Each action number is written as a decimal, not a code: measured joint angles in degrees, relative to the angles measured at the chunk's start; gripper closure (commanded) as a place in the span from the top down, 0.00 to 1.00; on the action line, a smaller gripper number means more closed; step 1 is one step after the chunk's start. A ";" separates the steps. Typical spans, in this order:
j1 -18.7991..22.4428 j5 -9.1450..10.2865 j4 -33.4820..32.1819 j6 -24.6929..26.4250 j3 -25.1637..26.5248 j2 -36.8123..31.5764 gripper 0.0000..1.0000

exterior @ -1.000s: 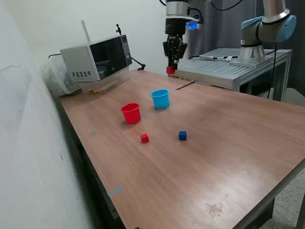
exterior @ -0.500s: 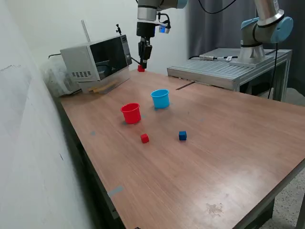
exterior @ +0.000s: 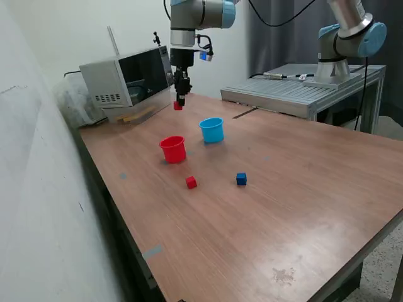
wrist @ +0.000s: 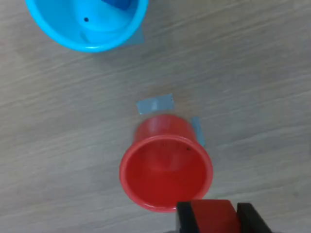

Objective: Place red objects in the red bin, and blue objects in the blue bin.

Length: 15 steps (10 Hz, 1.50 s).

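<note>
On the exterior view's left your red cup (exterior: pixel 173 150) stands upright on the table (exterior: pixel 302 207), apparently empty in the wrist view (wrist: pixel 165 170). High above it hangs the gripper (exterior: pixel 179 100), jaws clamped on a red cube (exterior: pixel 178 106), seen in the wrist view (wrist: pixel 213 216). A second red cube (exterior: pixel 191 182) lies nearer the camera. Further right you have the blue cup (exterior: pixel 212 130), holding something dark blue (wrist: pixel 116 4), then a blue cube (exterior: pixel 241 179).
</note>
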 measured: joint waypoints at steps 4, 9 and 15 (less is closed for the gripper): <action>0.03 0.04 -1.05 0.00 -3.24 4.21 0.00; -0.72 0.04 -2.85 0.00 -4.12 7.16 0.00; -1.74 -0.04 -4.35 0.00 -4.01 7.31 1.00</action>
